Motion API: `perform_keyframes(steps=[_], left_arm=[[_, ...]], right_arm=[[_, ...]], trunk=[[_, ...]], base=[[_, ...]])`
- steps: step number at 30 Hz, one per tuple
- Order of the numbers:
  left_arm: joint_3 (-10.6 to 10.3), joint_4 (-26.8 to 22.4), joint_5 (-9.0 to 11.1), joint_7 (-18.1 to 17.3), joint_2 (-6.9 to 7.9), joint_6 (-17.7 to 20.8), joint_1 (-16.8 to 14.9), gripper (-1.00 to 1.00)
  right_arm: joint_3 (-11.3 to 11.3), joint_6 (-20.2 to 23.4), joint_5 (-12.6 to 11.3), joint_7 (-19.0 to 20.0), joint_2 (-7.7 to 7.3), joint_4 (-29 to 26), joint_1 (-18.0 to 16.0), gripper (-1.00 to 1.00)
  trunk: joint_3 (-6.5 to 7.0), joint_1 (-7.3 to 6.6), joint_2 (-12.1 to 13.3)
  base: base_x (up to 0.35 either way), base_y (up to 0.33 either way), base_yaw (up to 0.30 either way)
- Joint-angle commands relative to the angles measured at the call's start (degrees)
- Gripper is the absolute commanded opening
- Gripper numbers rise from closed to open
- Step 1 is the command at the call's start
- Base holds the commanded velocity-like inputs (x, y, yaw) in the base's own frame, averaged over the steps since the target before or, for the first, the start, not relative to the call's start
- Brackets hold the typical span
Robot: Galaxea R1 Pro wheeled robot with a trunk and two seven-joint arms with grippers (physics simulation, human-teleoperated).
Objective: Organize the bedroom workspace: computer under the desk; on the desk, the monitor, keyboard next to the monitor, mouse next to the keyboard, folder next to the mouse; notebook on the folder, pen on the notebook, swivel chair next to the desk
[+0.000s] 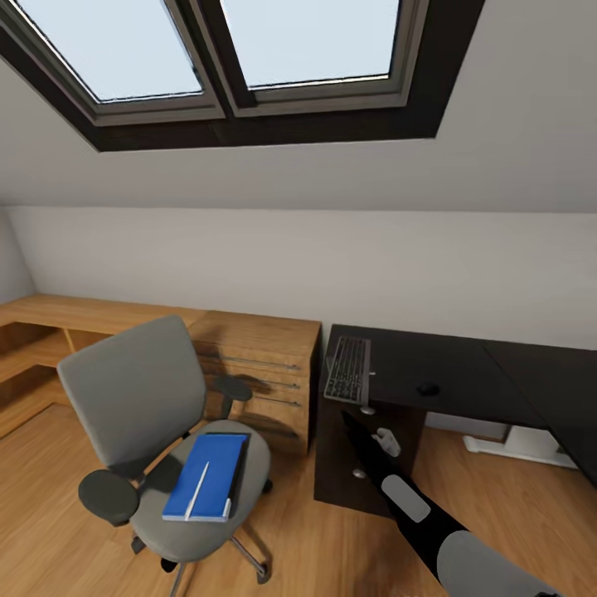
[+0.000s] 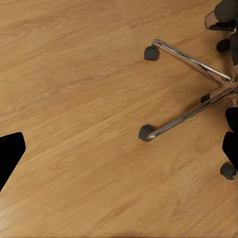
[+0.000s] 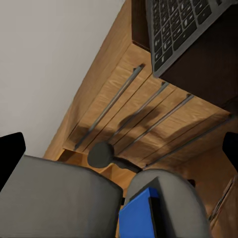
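Right gripper (image 3: 119, 148) spread wide, empty, hovering above swivel chair (image 1: 157, 414). Left gripper (image 2: 119, 153) likewise released, over floor (image 2: 74, 74). Folder (image 1: 206, 476) with pen (image 1: 196, 491) on seat; keyboard (image 1: 348, 369), mouse (image 1: 428, 387) on desk (image 1: 464, 365).

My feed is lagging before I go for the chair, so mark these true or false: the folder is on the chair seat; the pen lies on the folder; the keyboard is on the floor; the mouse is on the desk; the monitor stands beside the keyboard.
1. The folder lies on the swivel chair seat: true.
2. The pen lies on the folder: true.
3. The keyboard is on the floor: false, it lies on the desk, at its end beside the wood cabinet.
4. The mouse is on the desk: true.
5. The monitor stands beside the keyboard: false, the desktop next to it is bare.
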Motion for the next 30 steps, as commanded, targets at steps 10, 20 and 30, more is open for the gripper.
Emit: perform_keyframes(steps=[10, 20, 30], left_arm=[[0.2, 0.1, 0.7, -0.3, -0.10, 0.2, 0.0, 1.00], [0.4, 0.3, 0.7, -0.2, -0.12, 0.2, 0.0, 1.00], [0.5, 0.5, 0.7, -0.3, -0.14, 0.2, 0.0, 1.00]], right_arm=[[0.5, -0.2, -0.5, 0.4, -0.17, 0.1, -0.1, 1.00], [0.5, -0.2, -0.4, 0.3, -0.19, 0.1, -0.1, 1.00], [0.6, -0.1, -0.4, 0.3, -0.21, 0.1, -0.1, 1.00]], trunk=[[-1.84, 2.20, -4.1], [-3.63, 4.40, -8.1], [-5.25, 6.38, -11.7]], base=[[0.000, 0.000, -0.028], [0.000, 0.000, -0.001], [0.000, 0.000, 0.000]])
